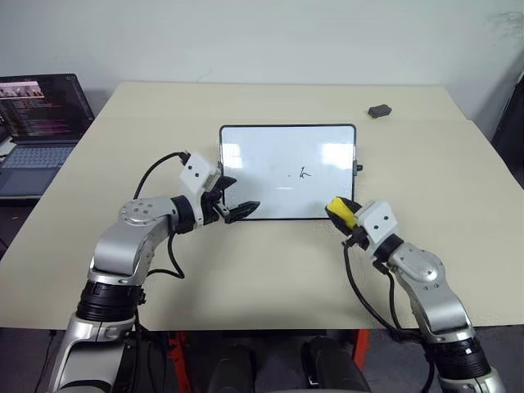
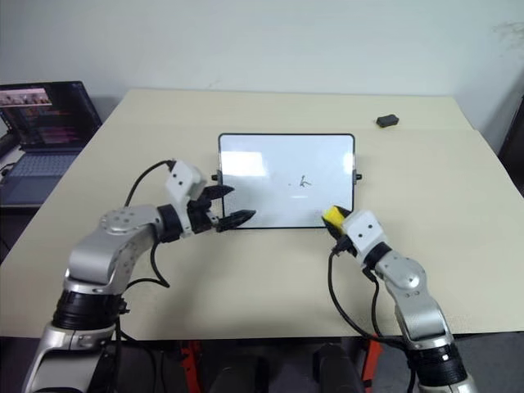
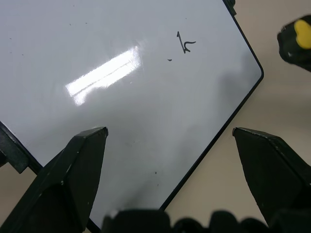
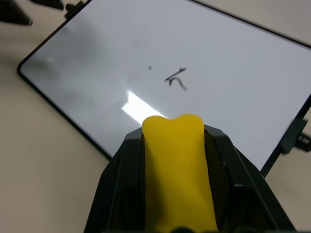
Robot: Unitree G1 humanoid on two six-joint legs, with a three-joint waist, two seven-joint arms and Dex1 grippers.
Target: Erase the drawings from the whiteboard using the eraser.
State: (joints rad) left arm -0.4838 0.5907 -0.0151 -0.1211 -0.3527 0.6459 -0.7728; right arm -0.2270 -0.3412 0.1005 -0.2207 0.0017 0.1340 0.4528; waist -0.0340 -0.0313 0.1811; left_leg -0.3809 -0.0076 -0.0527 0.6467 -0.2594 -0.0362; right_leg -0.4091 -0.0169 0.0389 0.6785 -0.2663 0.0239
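Right wrist view looks along the right gripper (image 4: 172, 194), whose two black fingers are clamped on the yellow eraser (image 4: 176, 170), a soft-looking block pinched in at its sides. Beyond the eraser's tip lies the whiteboard (image 4: 233, 73), glossy white, thin black frame, rounded corners, flat on the matte beige table (image 1: 246, 270). One thin black scribble of the drawings (image 1: 304, 173) sits right of the board's middle, with a tiny dot beside it, apart from the eraser, which hovers at the board's near right corner. Left gripper (image 1: 232, 199) stands wide open over the board's near left corner, holding nothing.
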